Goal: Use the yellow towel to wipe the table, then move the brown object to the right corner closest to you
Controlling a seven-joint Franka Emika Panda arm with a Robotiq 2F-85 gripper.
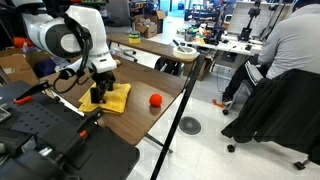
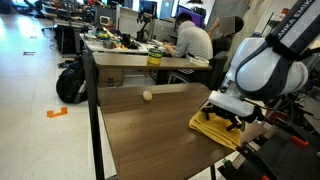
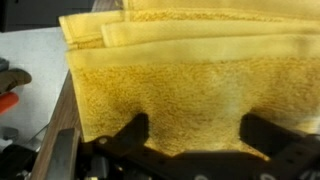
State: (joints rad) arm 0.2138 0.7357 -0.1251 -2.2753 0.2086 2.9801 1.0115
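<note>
Yellow towel (image 1: 114,97) folded near the table (image 1: 142,122) edge, gripper (image 1: 100,100) spread wide right over it, fingers (image 3: 135,132) down against the cloth, small ball (image 1: 155,100) lying apart on bare wood, jacket-draped chair (image 1: 270,110) beyond.

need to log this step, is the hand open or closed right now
Hand: open, with its fingers spread wide over the towel and nothing held.
</note>
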